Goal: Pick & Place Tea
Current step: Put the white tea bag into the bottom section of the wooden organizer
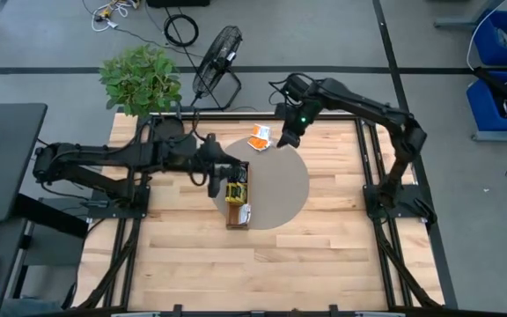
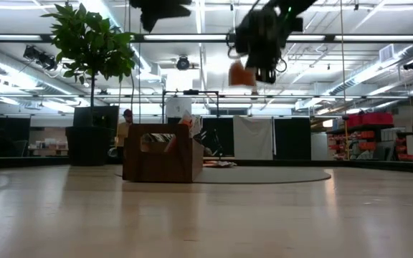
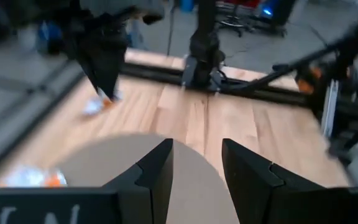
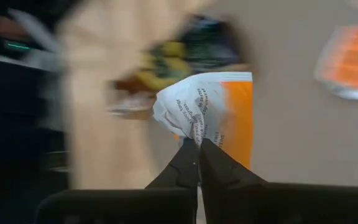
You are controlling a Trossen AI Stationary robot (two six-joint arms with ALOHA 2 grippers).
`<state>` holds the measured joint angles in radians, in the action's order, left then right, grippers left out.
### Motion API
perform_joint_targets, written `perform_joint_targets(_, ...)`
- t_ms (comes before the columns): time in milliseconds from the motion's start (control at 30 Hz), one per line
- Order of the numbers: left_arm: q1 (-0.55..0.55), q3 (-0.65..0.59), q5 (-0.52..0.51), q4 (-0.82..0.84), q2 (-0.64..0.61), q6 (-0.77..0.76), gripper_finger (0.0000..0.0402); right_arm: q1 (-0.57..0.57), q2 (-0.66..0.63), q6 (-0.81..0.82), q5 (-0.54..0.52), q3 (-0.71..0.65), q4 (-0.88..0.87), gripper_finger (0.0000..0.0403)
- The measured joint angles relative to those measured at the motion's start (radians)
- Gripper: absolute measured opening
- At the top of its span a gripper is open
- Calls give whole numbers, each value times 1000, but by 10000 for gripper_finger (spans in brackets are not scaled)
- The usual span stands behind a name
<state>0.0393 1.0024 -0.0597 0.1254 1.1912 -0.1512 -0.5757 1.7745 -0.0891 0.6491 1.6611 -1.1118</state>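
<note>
While the left hand [image 1: 233, 169] hovers with fingers parted and empty over the far end of the wooden tray [image 1: 237, 201], the tray lies left of and nearer than the right hand [image 1: 287, 139]. That hand is pinched shut on an orange-and-white sachet [image 4: 213, 115], raised above the tabletop [image 1: 341, 246] beside the loose sachets [image 1: 260, 138]

Potted plant on table. Grey floor [image 1: 42, 53] — fan [image 1: 218, 55], blue bins [image 1: 500, 66].

Brown wooden tray [image 2: 162, 161] on counter [image 2: 206, 215], at edge of round grey mat [image 2: 278, 175]. Sachets [image 2: 165, 142] poking up inside tray. High above, right gripper [image 2: 264, 74] gripping orange-and-white sachet [image 2: 240, 74]. Potted plant [image 2: 90, 50] behind, left.
</note>
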Motion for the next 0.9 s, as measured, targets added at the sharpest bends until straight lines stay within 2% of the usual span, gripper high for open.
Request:
perform_joint_targets(100, -30, 0, 0, -20, 0, 197, 142, 58, -50, 128, 96, 0, 10, 2)
perform_joint_targets(233, -72, 0, -7, -20, 0, 369, 142, 162, -107, 293, 127, 0, 19, 2)
perform_joint_targets(367, -101, 0, -90, -33, 0, 400, 142, 279, -125, 428, 128, 1, 54, 2)
perform_joint_targets(533, -135, 0, -67, -89, 0, 398, 142, 402, -125, 547, 59, 1, 186, 2)
perform_joint_targets(733, -191, 0, -46, -91, 0, 393, 148, 442, -125, 653, -5, 1, 292, 2)
perform_joint_targets(900, -212, 0, -73, -106, 0, 389, 187, 447, -125, 680, -5, 1, 316, 2)
